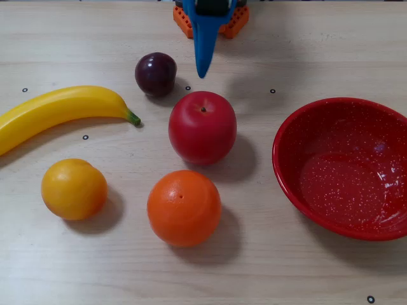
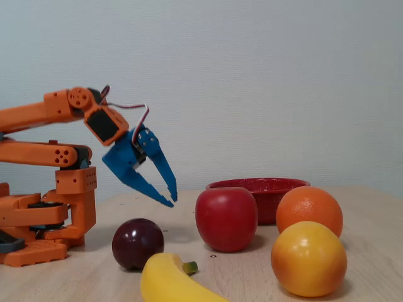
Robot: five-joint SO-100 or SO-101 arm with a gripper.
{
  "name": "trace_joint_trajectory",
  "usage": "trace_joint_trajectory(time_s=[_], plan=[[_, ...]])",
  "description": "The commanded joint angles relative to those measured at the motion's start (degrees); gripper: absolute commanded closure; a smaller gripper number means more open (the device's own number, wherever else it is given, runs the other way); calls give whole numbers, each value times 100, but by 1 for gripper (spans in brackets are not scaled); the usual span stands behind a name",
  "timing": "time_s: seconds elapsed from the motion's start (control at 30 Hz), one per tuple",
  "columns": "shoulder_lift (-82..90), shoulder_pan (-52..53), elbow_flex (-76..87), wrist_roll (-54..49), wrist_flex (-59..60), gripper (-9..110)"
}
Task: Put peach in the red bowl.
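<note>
The peach (image 1: pixel 74 189), a smooth golden-yellow fruit, lies at the front left in a fixed view; in the side fixed view it is near the camera (image 2: pixel 308 258). The red speckled bowl (image 1: pixel 316 124) sits empty at the right, and its rim (image 2: pixel 264 185) shows behind the apple. My blue gripper (image 1: pixel 203 73) hangs in the air near the arm's base, pointing down between the plum and the apple. Seen from the side (image 2: pixel 172 202), its fingertips meet and hold nothing. It is far from the peach.
A red apple (image 1: pixel 202 127), a dark plum (image 1: pixel 156 74) and a banana (image 1: pixel 60 111) lie between the arm and the peach, with an orange beside it. The orange arm base (image 2: pixel 44 220) stands at the table's back edge.
</note>
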Motion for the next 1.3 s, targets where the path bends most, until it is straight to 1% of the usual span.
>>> trace_joint_trajectory(time_s=[0.0,0.3,0.63,1.07,1.27], plan=[[-123,132,-888,-281,272,102],[-1134,536,-2593,-571,1283,102],[-2944,1371,-4737,-958,1811,102],[-6161,2435,-7945,-1099,2813,101],[-7163,2628,-9070,-1107,2962,96]])
